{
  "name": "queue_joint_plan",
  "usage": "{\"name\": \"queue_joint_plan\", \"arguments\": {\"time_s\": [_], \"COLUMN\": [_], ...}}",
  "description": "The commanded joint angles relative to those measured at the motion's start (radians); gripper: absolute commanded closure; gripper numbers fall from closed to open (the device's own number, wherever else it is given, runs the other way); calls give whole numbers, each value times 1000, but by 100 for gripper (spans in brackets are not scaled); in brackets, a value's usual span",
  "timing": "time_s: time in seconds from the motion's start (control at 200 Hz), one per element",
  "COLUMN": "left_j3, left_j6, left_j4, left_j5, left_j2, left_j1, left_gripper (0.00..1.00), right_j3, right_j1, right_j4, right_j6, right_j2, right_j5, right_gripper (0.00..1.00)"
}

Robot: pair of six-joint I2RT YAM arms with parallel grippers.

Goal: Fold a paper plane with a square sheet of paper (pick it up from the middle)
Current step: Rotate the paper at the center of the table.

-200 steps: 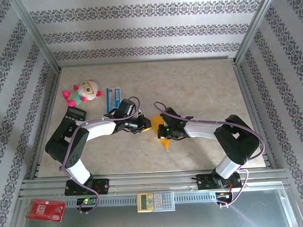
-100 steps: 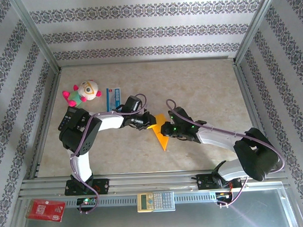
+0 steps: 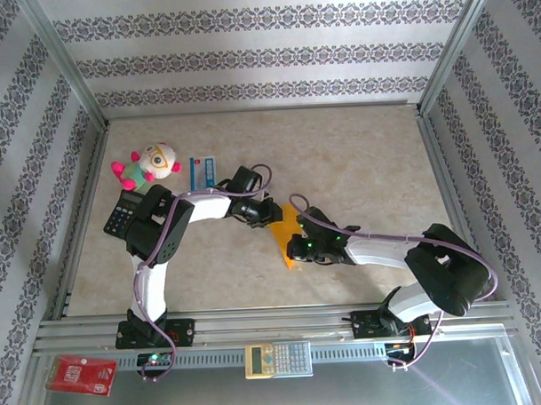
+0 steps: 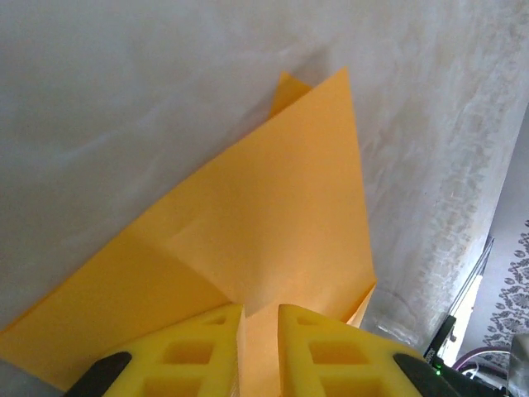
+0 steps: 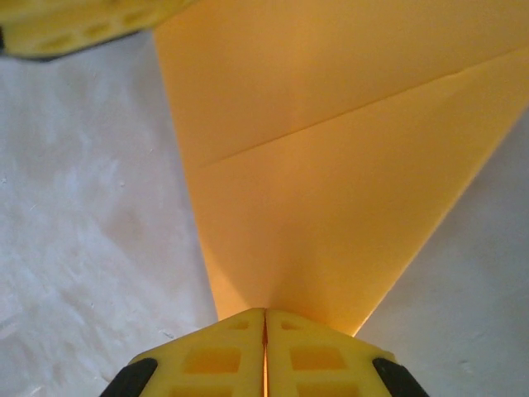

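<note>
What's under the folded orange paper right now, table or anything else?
Bare beige table shows all around the folded orange paper, and nothing pokes out from beneath it. Both grippers, left and right, cover its ends, so what lies directly underneath there stays hidden.

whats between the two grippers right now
The folded orange paper plane spans the stretch in the top view: the left gripper is slightly open over its far end, the right gripper pinches its near end.

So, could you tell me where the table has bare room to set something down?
The far half, up to the back wall, and the right side beyond the right gripper are bare. It is crowded at the left around the plush toy, packet and calculator, and mid-table where the left gripper meets the folded paper.
</note>
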Motion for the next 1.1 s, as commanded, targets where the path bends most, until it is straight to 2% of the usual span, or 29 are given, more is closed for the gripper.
{"name": "queue_joint_plan", "arguments": {"time_s": [0.0,0.165,0.295,0.45,0.615,0.729,0.904,1.099], "left_j3": [34,42,38,-34,-216,-314,-333,-317], "left_j6": [72,83,79,46,-35,-83,-115,-91], "left_j4": [-82,-64,-25,65,151,182,196,176], "left_j5": [33,46,73,84,47,30,55,55], "left_j2": [47,51,26,-87,-271,-339,-310,-230], "left_j1": [19,55,93,117,114,88,33,31], "left_gripper": [79,76,71,67,67,77,90,95], "right_j3": [5,51,116,131,50,14,58,89], "right_j1": [47,132,156,145,31,-98,-207,-243], "right_j4": [57,129,205,181,65,39,40,41], "right_j6": [87,166,178,127,23,-32,-42,-55], "right_j2": [35,106,171,114,-36,-97,-39,14], "right_j5": [64,117,91,93,45,-42,-148,-179], "right_gripper": [91,92,91,89,81,76,70,65]}}
